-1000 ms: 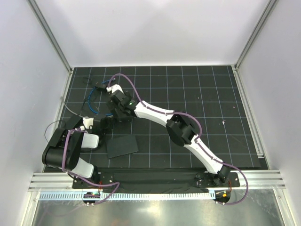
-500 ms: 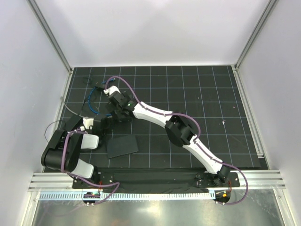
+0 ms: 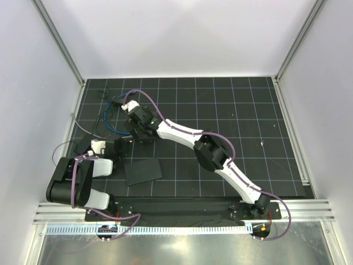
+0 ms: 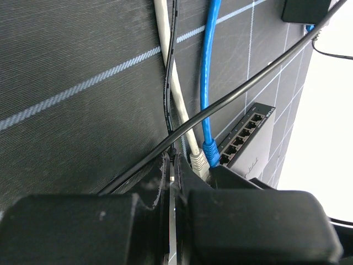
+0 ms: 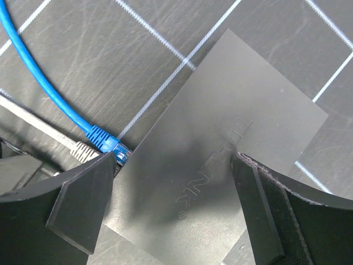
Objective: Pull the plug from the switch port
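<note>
- The plug (image 5: 114,146) is small and pale, on the end of a thin blue cable (image 5: 38,72). It sits in the switch port (image 4: 222,158), at the end of the row on the thin side of the black box (image 5: 231,105).
- A grey plug (image 5: 83,150) lies just beside it, and a thin black wire (image 4: 248,83) crosses over both cables.
- The right gripper (image 5: 172,159) is spread very wide, with one finger on each side of the top of the box. It holds nothing that I can see. I cannot tell if it presses on the box.
- The left gripper (image 4: 175,168) is shut tight, just beside the two plugs. I cannot tell if it pinches anything.
- I think the plug is light and hard, and its clear tip could snap. Plugs like this often have a tiny catch, but I cannot see one here.
- The blue cable looks soft and bendy. Pulling on it could hurt it.
- The best place to take hold is the ridged blue part right behind the tip, pulling straight out.
- The box looks light and smooth. It may slide along if nothing holds it down.
</note>
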Action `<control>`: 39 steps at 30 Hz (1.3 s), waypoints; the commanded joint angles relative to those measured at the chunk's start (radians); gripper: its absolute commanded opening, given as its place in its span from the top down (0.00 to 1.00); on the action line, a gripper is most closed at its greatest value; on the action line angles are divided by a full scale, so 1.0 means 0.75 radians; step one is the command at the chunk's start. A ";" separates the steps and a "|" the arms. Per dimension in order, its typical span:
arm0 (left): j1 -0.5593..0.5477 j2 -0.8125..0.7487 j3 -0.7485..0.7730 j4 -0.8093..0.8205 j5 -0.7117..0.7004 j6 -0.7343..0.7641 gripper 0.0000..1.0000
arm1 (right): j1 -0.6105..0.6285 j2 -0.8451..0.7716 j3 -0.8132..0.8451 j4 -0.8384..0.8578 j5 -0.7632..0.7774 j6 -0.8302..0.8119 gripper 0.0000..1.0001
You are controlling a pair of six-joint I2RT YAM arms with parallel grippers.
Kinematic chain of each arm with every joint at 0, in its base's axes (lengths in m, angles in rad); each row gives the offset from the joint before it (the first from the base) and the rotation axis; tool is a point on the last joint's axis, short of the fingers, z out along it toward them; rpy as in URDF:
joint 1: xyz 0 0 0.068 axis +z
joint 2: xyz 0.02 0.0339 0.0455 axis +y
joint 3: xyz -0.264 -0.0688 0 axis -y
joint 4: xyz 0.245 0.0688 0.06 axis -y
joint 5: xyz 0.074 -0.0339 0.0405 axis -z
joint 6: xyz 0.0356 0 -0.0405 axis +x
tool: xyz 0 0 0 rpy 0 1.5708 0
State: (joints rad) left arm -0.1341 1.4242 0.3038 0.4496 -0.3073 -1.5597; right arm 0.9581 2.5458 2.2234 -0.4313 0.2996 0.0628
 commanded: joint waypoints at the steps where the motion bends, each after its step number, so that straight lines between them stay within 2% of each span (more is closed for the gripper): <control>1: 0.013 0.068 -0.029 -0.019 -0.059 0.040 1.00 | -0.046 0.056 -0.101 -0.192 0.079 -0.124 0.05; 6: 0.023 0.016 0.004 -0.049 -0.018 0.087 1.00 | -0.046 0.019 -0.154 -0.123 0.057 -0.127 0.04; 11: 0.025 -0.207 0.118 -0.357 -0.085 0.222 1.00 | -0.058 -0.001 -0.146 -0.092 -0.021 -0.096 0.03; 16: 0.029 -0.426 0.251 -0.546 -0.110 0.363 1.00 | -0.063 -0.069 -0.240 0.025 -0.091 -0.086 0.03; 20: 0.052 -0.445 0.376 -0.656 -0.065 0.470 1.00 | -0.069 -0.069 -0.236 0.023 -0.097 -0.086 0.03; 27: 0.173 -0.314 0.589 -0.777 0.078 0.607 1.00 | -0.087 -0.087 -0.257 0.029 -0.123 -0.039 0.03; 28: 0.237 -0.292 0.637 -0.790 0.095 0.621 1.00 | -0.089 -0.089 -0.263 0.033 -0.129 -0.029 0.03; 34: 0.414 -0.022 0.809 -0.808 0.289 0.668 1.00 | -0.118 -0.124 -0.306 0.080 -0.205 0.019 0.03; 39: 0.434 0.219 0.957 -0.820 0.328 0.726 1.00 | -0.128 -0.142 -0.324 0.105 -0.228 0.035 0.03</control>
State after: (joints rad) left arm 0.1909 1.5345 0.9569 -0.1417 -0.1162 -1.0691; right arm 0.8890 2.4462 2.0239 -0.2432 0.1452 0.0555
